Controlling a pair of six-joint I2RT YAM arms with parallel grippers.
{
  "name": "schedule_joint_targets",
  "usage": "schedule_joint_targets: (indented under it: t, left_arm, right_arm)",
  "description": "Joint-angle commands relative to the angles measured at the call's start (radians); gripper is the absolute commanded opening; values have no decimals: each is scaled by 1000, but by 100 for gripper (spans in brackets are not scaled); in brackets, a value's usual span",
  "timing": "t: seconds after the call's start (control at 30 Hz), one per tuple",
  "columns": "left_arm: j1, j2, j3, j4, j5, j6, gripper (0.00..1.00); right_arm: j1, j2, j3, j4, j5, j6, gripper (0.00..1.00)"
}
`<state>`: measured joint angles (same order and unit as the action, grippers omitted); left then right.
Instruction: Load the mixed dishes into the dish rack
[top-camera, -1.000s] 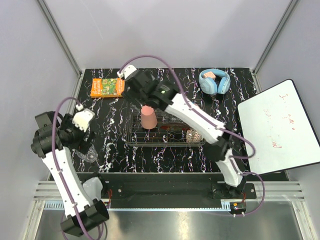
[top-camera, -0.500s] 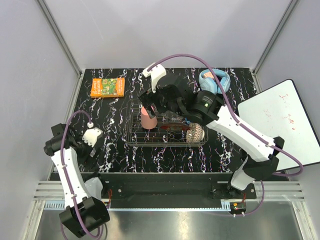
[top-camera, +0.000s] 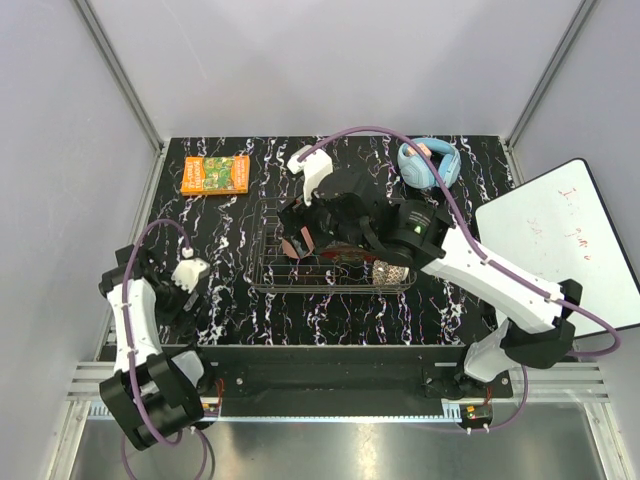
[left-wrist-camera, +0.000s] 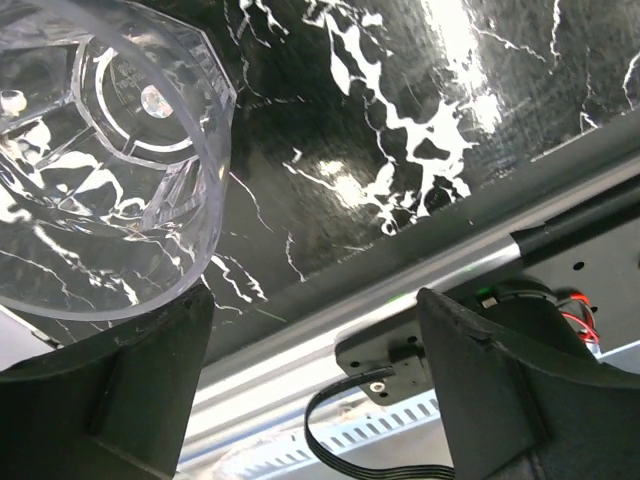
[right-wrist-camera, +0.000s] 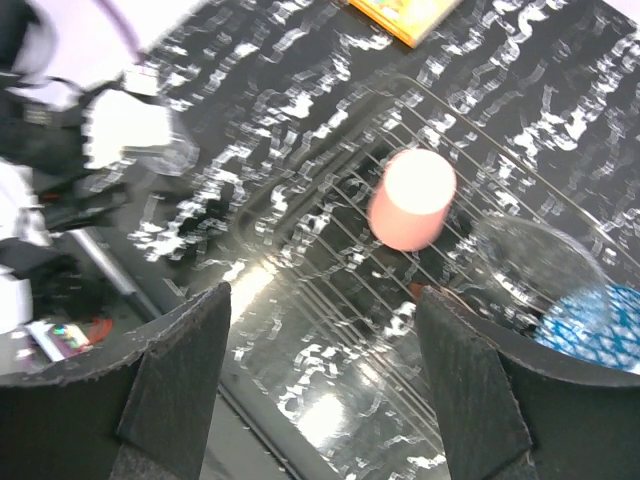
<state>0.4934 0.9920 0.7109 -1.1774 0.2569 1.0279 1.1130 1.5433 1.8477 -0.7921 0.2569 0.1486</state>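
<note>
Wire, dark and thin, bent into a rectangular grid with low raised sides: dish rack (top-camera: 300, 278) at mid-table on a glossy black tabletop (top-camera: 400, 315) veined in white like marble. Inside, toward the rack's left end, salmon-pink cup (right-wrist-camera: 412, 200), matte and tapered, mouth down, flat base up. Beside it, clear glass bowl (right-wrist-camera: 535, 262), round and see-through. Next along, blue patterned bowl (right-wrist-camera: 592, 322) with a fine lattice print, cut off by the frame edge. From above, beige patterned bowl (top-camera: 392, 270) at the rack's right end, plus a sliver of glossy red plate (top-camera: 345, 255) under the right arm. Clear glass tumbler (left-wrist-camera: 100, 170) outside the rack, over the tabletop near its front left corner: faceted walls, round base visible inside, mouth toward the left wrist camera. Left gripper (left-wrist-camera: 300, 390) spread wide, dark blunt fingers (left-wrist-camera: 110, 400) holding nothing; glass rim right at the tip of one finger, outside the gap, contact impossible to judge. Right gripper (right-wrist-camera: 320, 385) above the rack's left part, likewise wide apart, nothing between its fingers, clear of the cup. Orange-green book (top-camera: 215, 173) flat at the far left, light blue headphones (top-camera: 428, 162) at the far right, white board (top-camera: 560, 250) beyond the table's right edge.
</note>
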Motion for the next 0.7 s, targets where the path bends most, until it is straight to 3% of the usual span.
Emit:
schedule_joint_targets:
  t: [0.0,0.23,0.4,0.67]
  left_arm:
    - [-6,-10,64,-10,11,14,85]
    - [-7,-154,169,-142,79,64,91]
    - [-12,-43,191,-114,107,37,90]
    - [-76,158,168,70,88,-80,87]
  right_arm:
    - [19,-45,-19,73,-38,19,81]
    - [19,-25,-9,73,-67,9,82]
    - [19,-11,-2,73,-62,8,82]
    - [19,-8,-16,71,-51,11,82]
